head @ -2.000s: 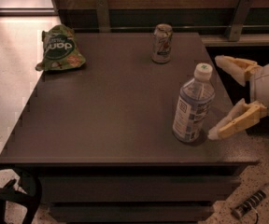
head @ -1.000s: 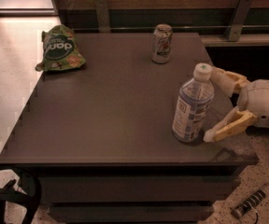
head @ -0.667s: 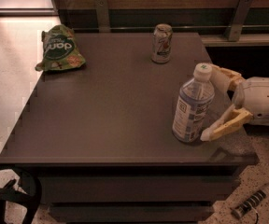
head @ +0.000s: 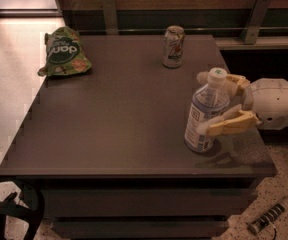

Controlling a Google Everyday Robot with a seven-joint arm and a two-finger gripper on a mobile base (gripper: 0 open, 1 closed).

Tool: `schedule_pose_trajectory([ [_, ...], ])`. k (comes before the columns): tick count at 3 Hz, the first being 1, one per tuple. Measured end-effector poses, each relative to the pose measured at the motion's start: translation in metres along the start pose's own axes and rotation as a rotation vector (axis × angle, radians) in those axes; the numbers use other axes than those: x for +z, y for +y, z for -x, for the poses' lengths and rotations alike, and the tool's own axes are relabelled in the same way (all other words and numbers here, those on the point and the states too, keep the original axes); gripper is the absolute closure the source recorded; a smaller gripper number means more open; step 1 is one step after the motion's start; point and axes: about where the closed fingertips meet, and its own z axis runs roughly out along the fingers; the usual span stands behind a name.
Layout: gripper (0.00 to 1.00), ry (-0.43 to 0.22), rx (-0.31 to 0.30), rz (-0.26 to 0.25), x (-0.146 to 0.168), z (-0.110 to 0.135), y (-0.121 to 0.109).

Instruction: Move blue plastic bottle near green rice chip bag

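Note:
The blue plastic bottle (head: 206, 115), clear with a white cap and pale blue label, stands upright near the table's right front. My gripper (head: 206, 104) reaches in from the right and straddles the bottle. One cream finger (head: 230, 81) lies behind the neck, and the other lies across the front of the body. The jaws are still apart around the bottle. The green rice chip bag (head: 63, 53) lies at the far left corner of the table, well away from the bottle.
A short silver drink can (head: 173, 46) stands at the back middle of the dark table (head: 109, 129). A wooden wall and metal brackets run behind the table. The table's right edge is just under my arm. A small ribbed object (head: 267, 219) lies on the floor at lower right.
My gripper has moved left from beside the bottle so that its fingers now lie on either side of it, and the gap between them has narrowed. The bottle, can and bag have not moved.

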Motion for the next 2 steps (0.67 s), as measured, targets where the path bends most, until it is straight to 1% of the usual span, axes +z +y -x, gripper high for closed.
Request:
schedule_pose_trajectory([
  [1, 0.47, 0.0, -0.002, 0.004, 0.0021, 0.0011, 0.0005],
  [2, 0.72, 0.0, -0.004, 0.008, 0.0043, 0.0023, 0.0011],
])
